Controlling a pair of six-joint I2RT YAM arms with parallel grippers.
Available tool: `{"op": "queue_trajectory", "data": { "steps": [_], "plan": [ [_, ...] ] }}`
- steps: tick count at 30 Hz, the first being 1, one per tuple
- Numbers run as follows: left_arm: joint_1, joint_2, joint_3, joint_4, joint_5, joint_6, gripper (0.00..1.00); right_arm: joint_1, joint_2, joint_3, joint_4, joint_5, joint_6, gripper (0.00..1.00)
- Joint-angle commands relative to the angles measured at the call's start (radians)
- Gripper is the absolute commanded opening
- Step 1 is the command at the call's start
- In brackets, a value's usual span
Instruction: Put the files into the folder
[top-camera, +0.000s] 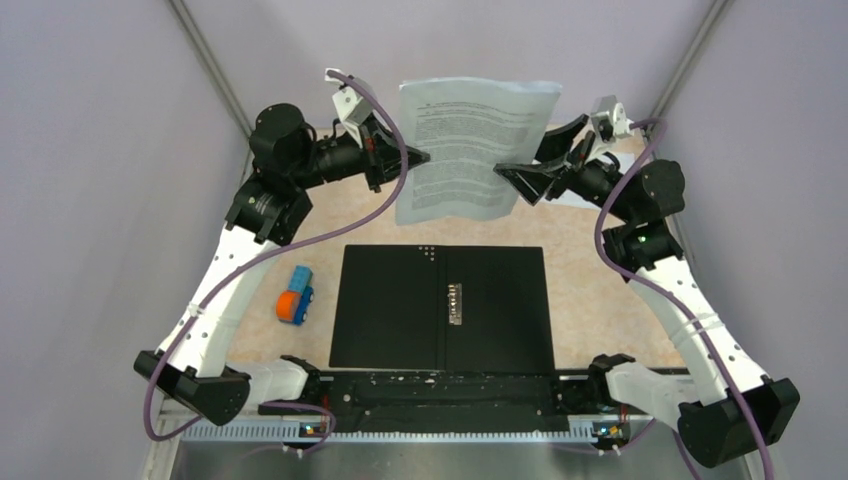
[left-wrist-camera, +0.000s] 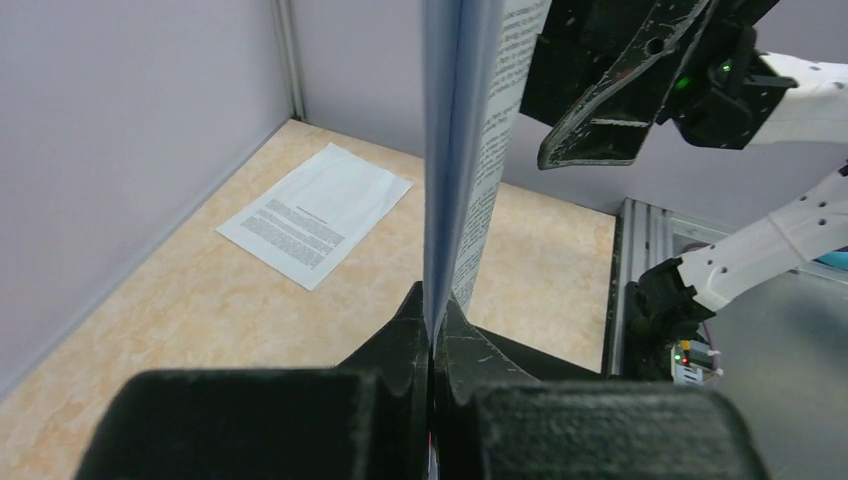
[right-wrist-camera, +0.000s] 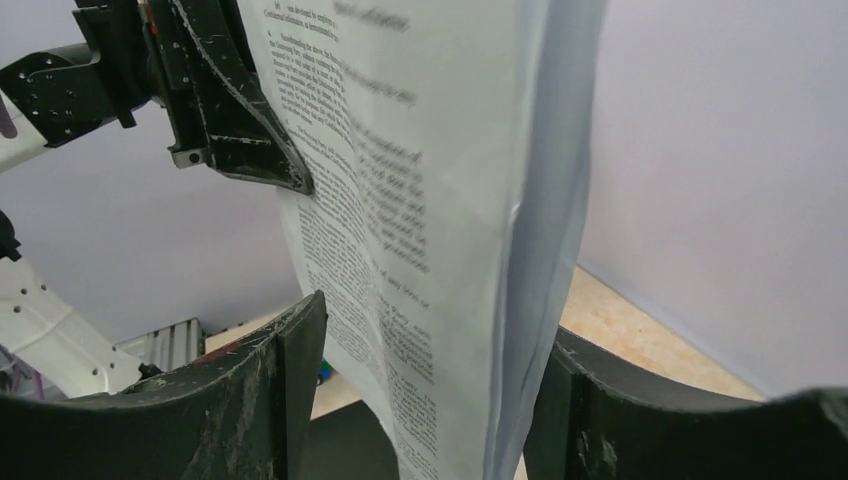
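The files (top-camera: 470, 150) are thin white paper, matt, printed in black. The folder (top-camera: 440, 305), centre of the top view, shows a matt black inside with a small metal clip (top-camera: 457, 303). The right gripper (right-wrist-camera: 437, 320) has black plastic fingers (right-wrist-camera: 290, 380), scuffed with pale scratches. The tabletop (top-camera: 600, 250) is smooth, beige and marbled.

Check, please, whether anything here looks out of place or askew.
One printed sheet lies alone, skewed, on the table near the wall, apart from the files held up by the left pincer. A blue-and-orange block sits beside the open folder.
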Motion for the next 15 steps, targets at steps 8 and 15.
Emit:
{"op": "queue_trajectory", "data": {
  "steps": [8,15],
  "plan": [
    [0.031,-0.021,0.060,0.118,0.158,-0.112,0.00,-0.001,0.033,0.044,0.149,-0.172,0.139,0.60],
    [0.050,-0.016,0.058,0.138,0.164,-0.151,0.00,-0.001,0.032,0.050,0.140,-0.146,0.180,0.37]
  ]
}}
